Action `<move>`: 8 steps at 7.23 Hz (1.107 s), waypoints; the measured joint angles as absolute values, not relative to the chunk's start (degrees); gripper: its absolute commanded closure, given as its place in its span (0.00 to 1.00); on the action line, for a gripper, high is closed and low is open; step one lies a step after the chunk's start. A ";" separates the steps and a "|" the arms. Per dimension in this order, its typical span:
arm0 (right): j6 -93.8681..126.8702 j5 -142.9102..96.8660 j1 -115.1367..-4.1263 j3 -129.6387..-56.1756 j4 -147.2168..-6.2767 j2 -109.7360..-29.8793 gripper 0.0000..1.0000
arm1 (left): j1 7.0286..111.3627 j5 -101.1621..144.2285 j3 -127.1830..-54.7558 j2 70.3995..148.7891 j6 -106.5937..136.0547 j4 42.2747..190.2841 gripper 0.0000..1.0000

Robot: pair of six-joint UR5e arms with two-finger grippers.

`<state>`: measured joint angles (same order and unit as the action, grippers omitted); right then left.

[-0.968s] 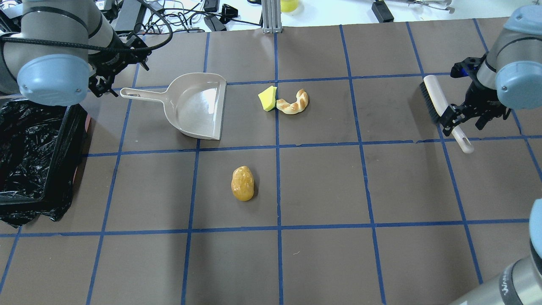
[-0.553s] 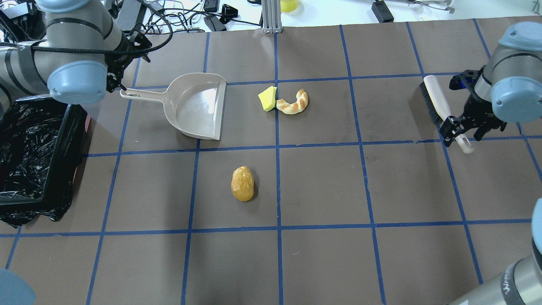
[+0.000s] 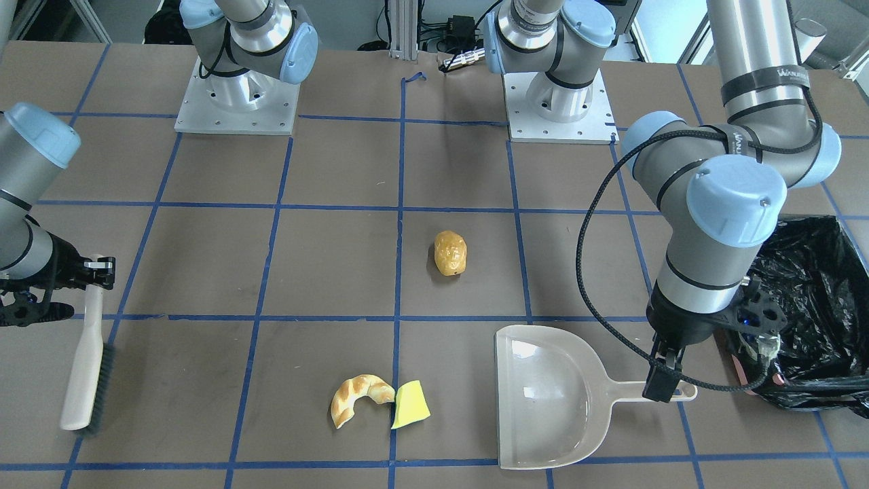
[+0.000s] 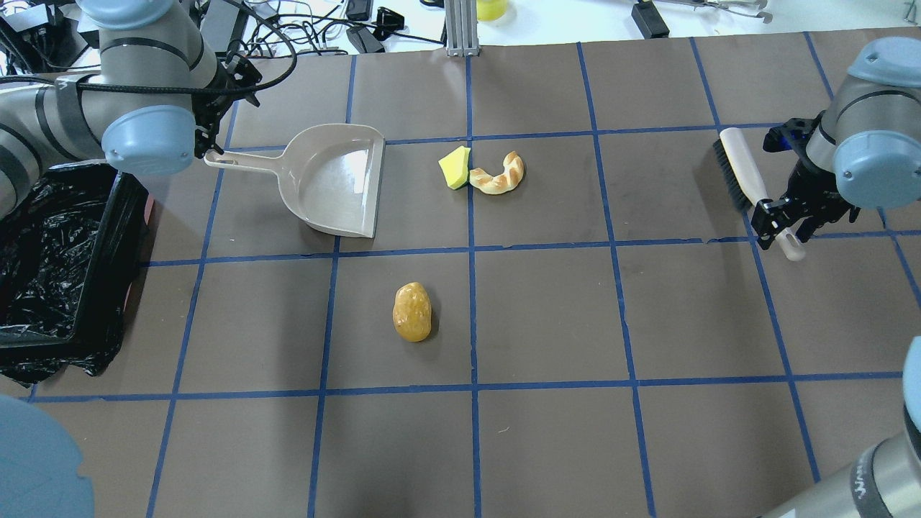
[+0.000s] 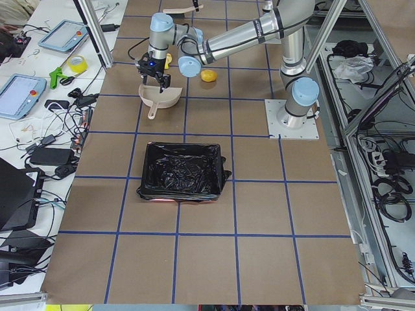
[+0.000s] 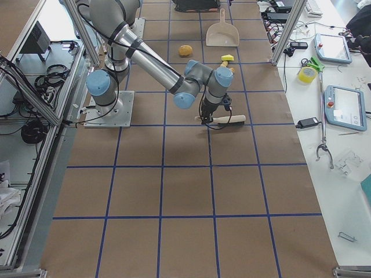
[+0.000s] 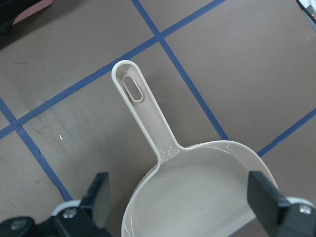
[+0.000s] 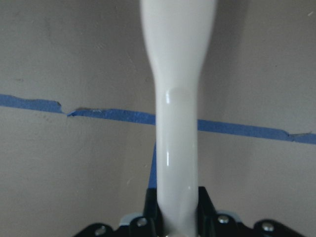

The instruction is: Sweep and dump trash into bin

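One beige plastic dustpan (image 4: 338, 183) lies flat on the table, and everything else is placed from it. There are three pieces of trash. A yellow-green wedge (image 4: 455, 167) sits off the pan's open mouth, apart from it, and touches a curved tan croissant-like half ring (image 4: 498, 176) just beyond. A golden-brown oval bread roll (image 4: 412, 311) lies alone, off the mouth's corner on the robot's side, well apart from the other two. None of them is in the pan.

One rectangular bin lined with crinkled glossy black plastic (image 4: 115, 244) stands past the pan's handle end, nearer the robot. One white-handled brush with dark bristles (image 4: 741, 169) lies far out beyond the mouth side, past the trash.

There are two arms. The left gripper (image 7: 178, 180) hangs over the pan's handle with its fingers spread wide, holding nothing. The right gripper (image 4: 781, 216) has its fingers pressed onto the brush's handle.

The table (image 4: 547, 316) is covered in brown sheet with a grid of blue tape lines. Beyond the pan, at the table's far edge, are black cables (image 4: 316, 29) and an aluminium post (image 4: 460, 29).
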<state>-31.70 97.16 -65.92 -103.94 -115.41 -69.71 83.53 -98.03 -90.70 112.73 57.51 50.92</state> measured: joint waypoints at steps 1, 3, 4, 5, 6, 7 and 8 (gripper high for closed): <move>-31.71 97.07 -65.92 -103.89 -115.35 -69.80 0.85 | 83.52 -100.31 -89.95 114.43 58.20 51.08 0.03; -31.36 96.58 -66.01 -103.35 -114.91 -70.49 0.85 | 83.35 -102.10 -88.07 117.23 58.29 52.80 0.03; -31.13 96.10 -66.48 -102.72 -114.14 -71.19 0.85 | 82.93 -102.28 -86.99 118.35 58.28 54.33 0.03; -30.20 95.86 -67.93 -102.25 -113.06 -71.98 0.85 | 82.35 -102.30 -86.17 119.40 58.38 55.91 0.03; -27.68 96.00 -70.52 -102.06 -111.99 -72.94 0.85 | 81.89 -102.40 -85.85 120.30 58.59 57.00 0.03; -23.76 96.24 -73.44 -101.95 -110.48 -73.95 0.85 | 81.59 -102.49 -85.75 120.95 58.82 57.48 0.03; -18.82 96.30 -76.36 -101.80 -108.25 -74.65 0.86 | 81.46 -102.33 -85.67 121.50 59.81 57.65 0.03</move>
